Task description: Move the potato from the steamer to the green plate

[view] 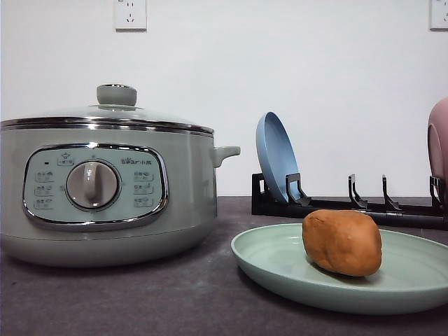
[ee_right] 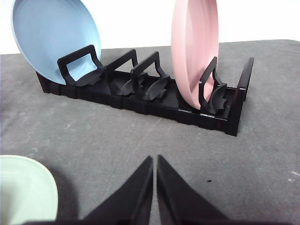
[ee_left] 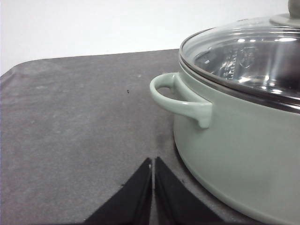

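The orange-brown potato (view: 342,241) lies on the pale green plate (view: 280,269) at the front right of the table. The sage-green steamer (view: 105,189) stands at the left with its glass lid on. In the left wrist view my left gripper (ee_left: 153,164) is shut with nothing in it, low over the mat beside the steamer's side handle (ee_left: 180,101). In the right wrist view my right gripper (ee_right: 155,161) is also shut and empty, hovering over the mat in front of the dish rack, with the green plate's rim (ee_right: 28,187) off to one side.
A black dish rack (view: 350,204) stands behind the plate, holding an upright blue plate (view: 276,157) and a pink dish (view: 439,143). The same rack (ee_right: 140,93) with blue plate (ee_right: 54,37) and pink dish (ee_right: 194,51) faces my right wrist. Grey mat covers the table.
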Robot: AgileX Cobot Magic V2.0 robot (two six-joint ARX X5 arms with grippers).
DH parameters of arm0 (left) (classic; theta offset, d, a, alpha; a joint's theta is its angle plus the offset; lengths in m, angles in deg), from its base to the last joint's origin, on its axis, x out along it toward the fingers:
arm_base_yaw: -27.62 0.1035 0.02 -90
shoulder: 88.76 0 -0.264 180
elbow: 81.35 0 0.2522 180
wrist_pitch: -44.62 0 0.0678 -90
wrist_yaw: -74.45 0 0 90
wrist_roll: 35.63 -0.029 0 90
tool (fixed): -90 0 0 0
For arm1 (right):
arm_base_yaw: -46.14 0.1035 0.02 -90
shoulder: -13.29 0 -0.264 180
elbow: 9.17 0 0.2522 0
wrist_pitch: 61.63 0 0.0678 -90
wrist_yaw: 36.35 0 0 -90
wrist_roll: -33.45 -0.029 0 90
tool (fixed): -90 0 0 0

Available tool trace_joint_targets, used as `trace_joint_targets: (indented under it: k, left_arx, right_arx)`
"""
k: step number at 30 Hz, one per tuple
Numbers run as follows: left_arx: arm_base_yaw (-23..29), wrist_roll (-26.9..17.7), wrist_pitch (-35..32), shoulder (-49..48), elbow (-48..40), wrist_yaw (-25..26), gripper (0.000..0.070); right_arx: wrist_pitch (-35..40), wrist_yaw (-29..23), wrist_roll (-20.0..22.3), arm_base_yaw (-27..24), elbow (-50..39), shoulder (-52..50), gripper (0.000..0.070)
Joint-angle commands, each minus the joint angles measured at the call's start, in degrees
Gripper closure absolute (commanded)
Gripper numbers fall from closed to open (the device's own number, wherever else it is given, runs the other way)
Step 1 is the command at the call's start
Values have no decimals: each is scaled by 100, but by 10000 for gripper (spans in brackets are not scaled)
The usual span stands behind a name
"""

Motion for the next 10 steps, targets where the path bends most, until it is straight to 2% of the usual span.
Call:
trace_joint_targets:
  k: [1, 10]
  left_arx:
    - [15, 28, 42, -11, -118, -11, 700]
    - [15, 28, 42, -11, -118, -11, 700]
  right_arx:
    - [46, -4, -17, -2, -28, -15, 700]
    - [46, -4, -17, -2, -28, -15, 700]
